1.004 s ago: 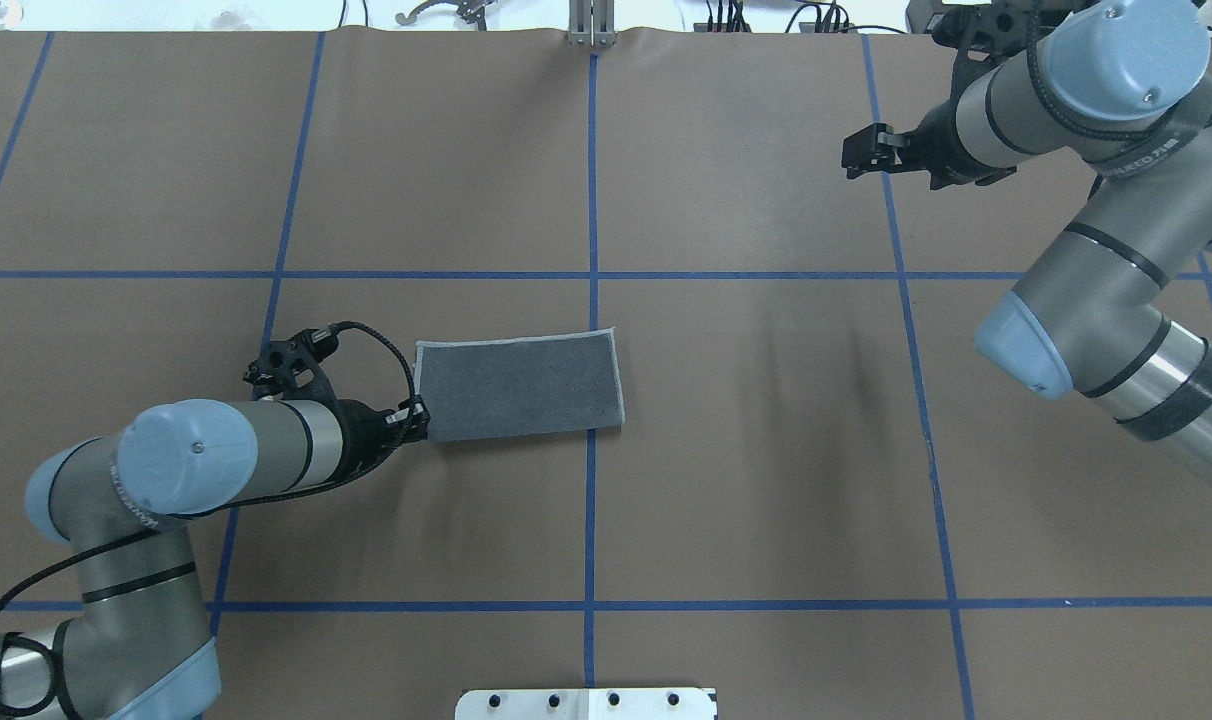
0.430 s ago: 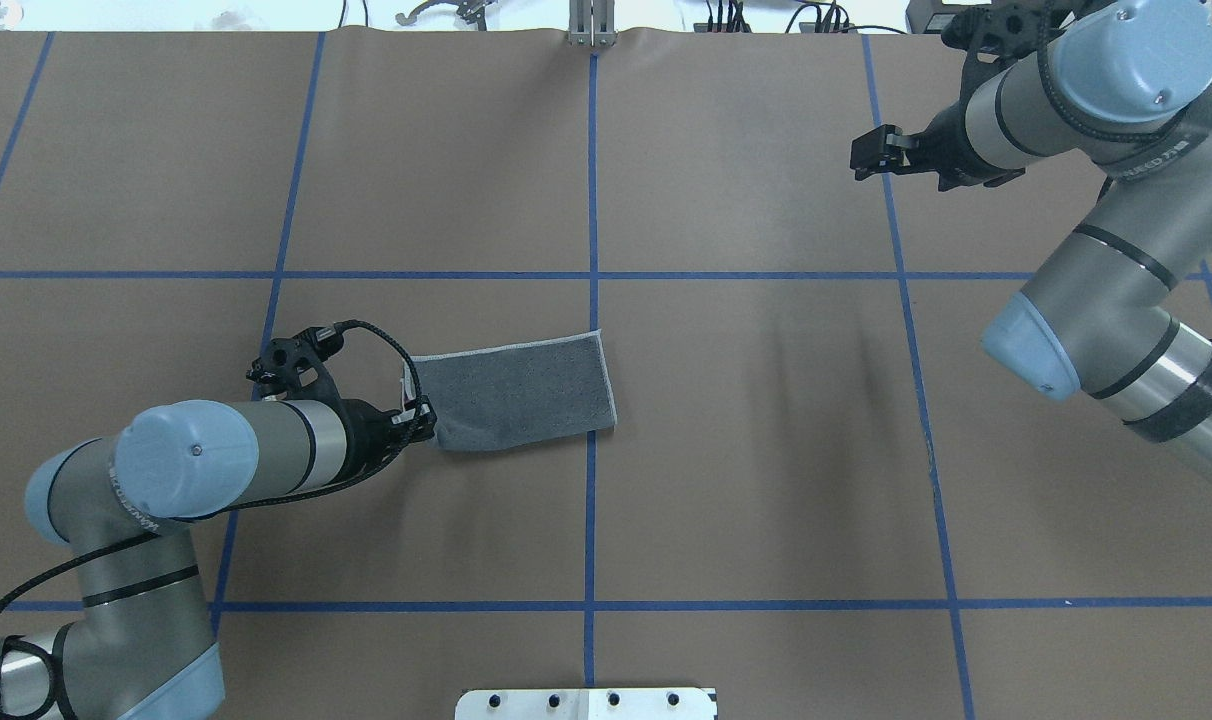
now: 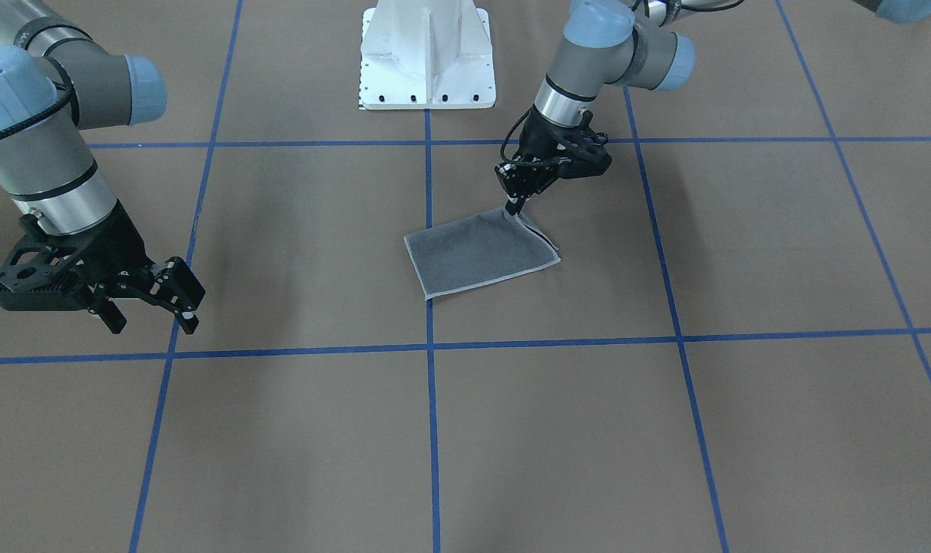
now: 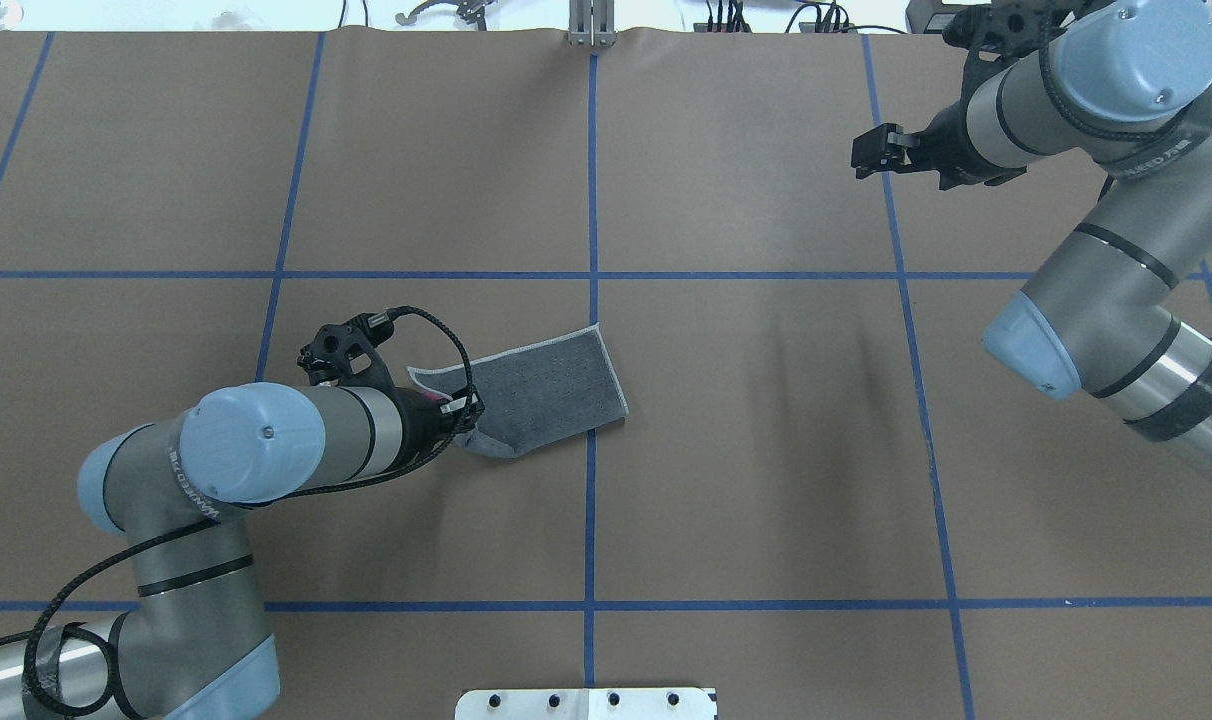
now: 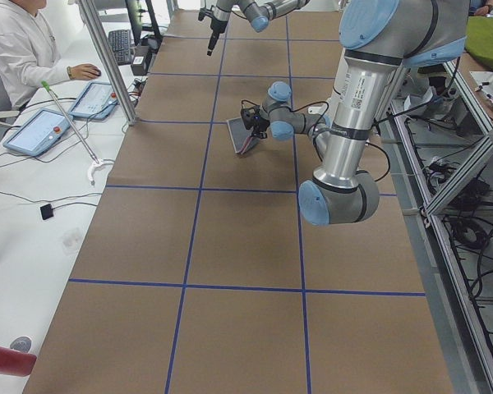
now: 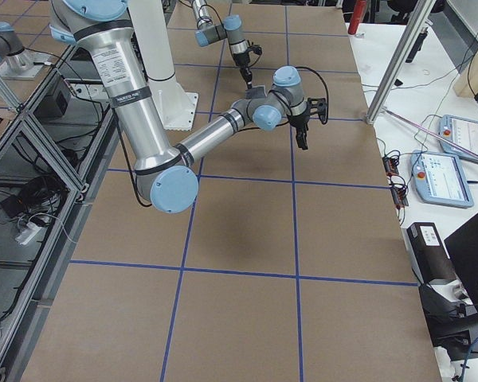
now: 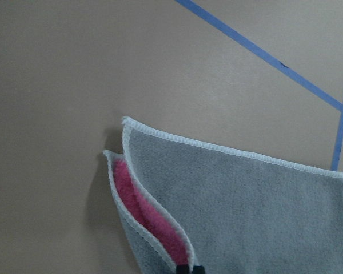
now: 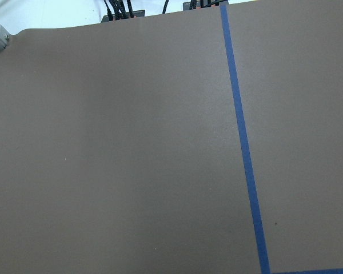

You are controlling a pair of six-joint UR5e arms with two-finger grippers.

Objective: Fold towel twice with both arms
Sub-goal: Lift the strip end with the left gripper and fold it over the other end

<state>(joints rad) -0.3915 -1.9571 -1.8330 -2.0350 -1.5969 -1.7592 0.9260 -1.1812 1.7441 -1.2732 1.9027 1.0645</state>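
Now my left gripper (image 4: 466, 408), pinching the towel (image 4: 551, 385) at centre-left, has lifted its corner and swung inward, baring pink: second fold starting. My right gripper (image 4: 871, 155) idles upper right, jaws apart.

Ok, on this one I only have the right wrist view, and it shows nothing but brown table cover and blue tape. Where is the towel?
Observer: The towel lies near the middle of the table, in front of the left arm and well away from the right gripper.
Operator: Is anything holding it?
Observer: Yes, the left gripper is shut on one corner and holds that corner up off the table.
Operator: Is it folded?
Observer: Once, dark grey side outward. The left wrist view shows its pink face between the two layers at the raised corner.
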